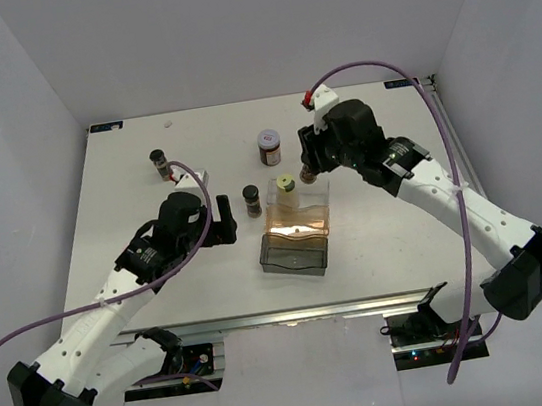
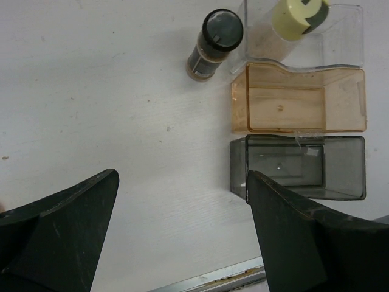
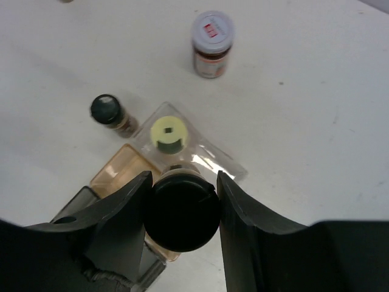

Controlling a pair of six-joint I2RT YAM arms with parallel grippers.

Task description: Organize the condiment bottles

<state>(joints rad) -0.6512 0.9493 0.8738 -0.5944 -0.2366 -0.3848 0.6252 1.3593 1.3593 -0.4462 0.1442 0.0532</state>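
Observation:
My right gripper [image 3: 182,201] is shut on a black-capped jar [image 3: 181,211] and holds it above the far end of the three-part bin [image 1: 320,218]; in the top view the gripper [image 1: 309,169] hides that jar. A yellow-green-capped jar [image 1: 286,183] stands in the bin's clear far compartment [image 2: 346,36]. A black-capped jar [image 1: 250,199] stands on the table just left of the bin. A white red-labelled-cap jar [image 1: 269,147] stands behind the bin. Another black-capped jar [image 1: 158,162] stands far left. My left gripper [image 2: 182,176] is open and empty, left of the bin.
The bin's amber middle compartment [image 2: 298,97] and smoky near compartment [image 2: 304,167] hold nothing. A metal rail [image 1: 297,312] runs along the table's near edge. White walls close in the left, back and right sides.

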